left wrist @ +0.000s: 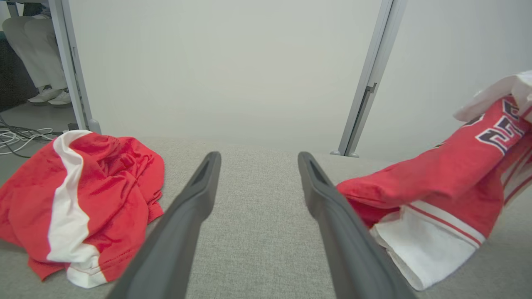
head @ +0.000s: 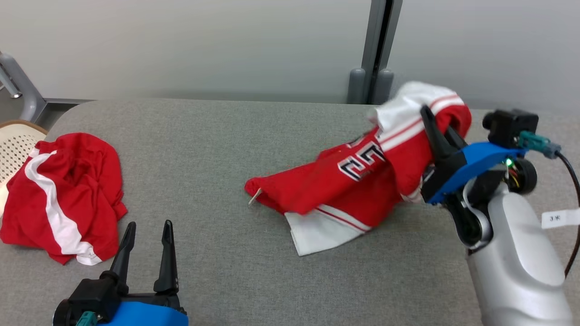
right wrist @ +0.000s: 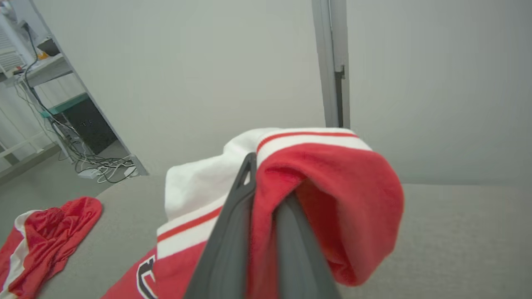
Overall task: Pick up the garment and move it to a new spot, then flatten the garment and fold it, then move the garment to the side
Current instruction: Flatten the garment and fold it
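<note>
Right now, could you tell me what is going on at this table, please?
The robot's right gripper is shut on a red and white jersey, holding one end up while the rest trails on the grey table. Its left gripper is open and empty beside a second, crumpled red garment.

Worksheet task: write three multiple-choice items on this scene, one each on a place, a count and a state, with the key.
1. Where does the striped crumpled garment lie? A) table's left end B) floor C) wall
2. How many red garments are on the table? A) one B) two C) three
3. The right gripper is: A) open, empty B) shut on the numbered jersey C) flat on the table
Key: 1 A, it lies at the left edge; 2 B, the striped one and the jersey; 3 B, cloth is pinched between its fingers.
</note>
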